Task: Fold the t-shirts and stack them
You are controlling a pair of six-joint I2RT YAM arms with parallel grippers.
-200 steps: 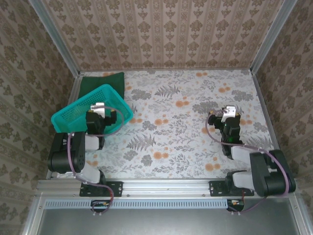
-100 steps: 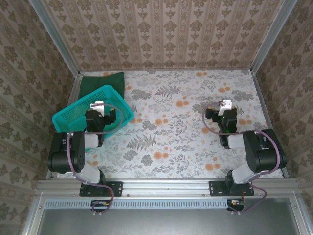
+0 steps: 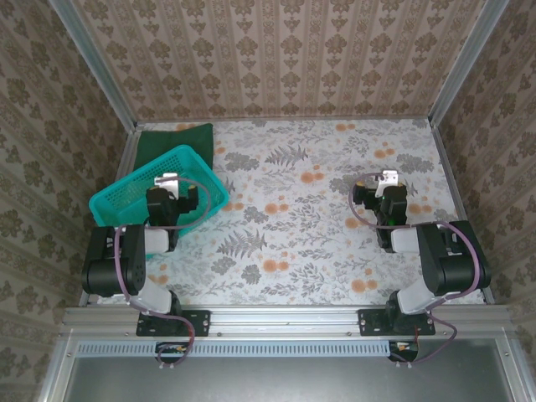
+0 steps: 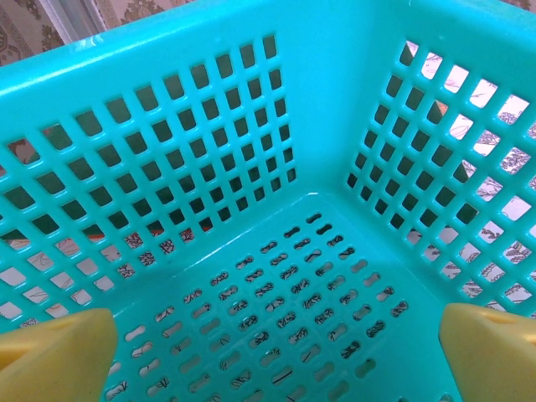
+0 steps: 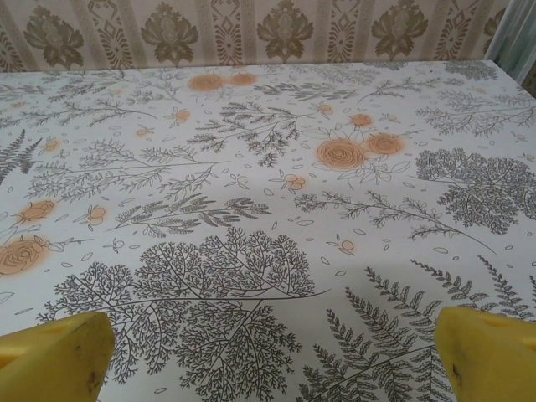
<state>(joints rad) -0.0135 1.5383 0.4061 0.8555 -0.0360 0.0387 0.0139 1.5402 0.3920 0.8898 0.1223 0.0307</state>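
Note:
A dark green t-shirt (image 3: 173, 139) lies folded flat at the table's back left corner, partly under the teal basket (image 3: 126, 191). My left gripper (image 3: 170, 191) reaches into that basket. In the left wrist view it (image 4: 272, 360) is open, its yellow fingertips (image 4: 54, 352) wide apart over the basket's floor (image 4: 276, 276) with nothing between them. Dark green shows through the holes of the basket's wall (image 4: 167, 126). My right gripper (image 3: 387, 188) hovers over the right half of the table. In the right wrist view it (image 5: 272, 360) is open above bare cloth.
The floral tablecloth (image 3: 293, 209) covers the whole table. Metal frame posts and patterned walls (image 3: 276, 59) close in the back and both sides. The basket stands upright at the left, over the shirt's front edge.
The right gripper shifted slightly away. The left gripper stayed in place in the basket. Both stayed open.

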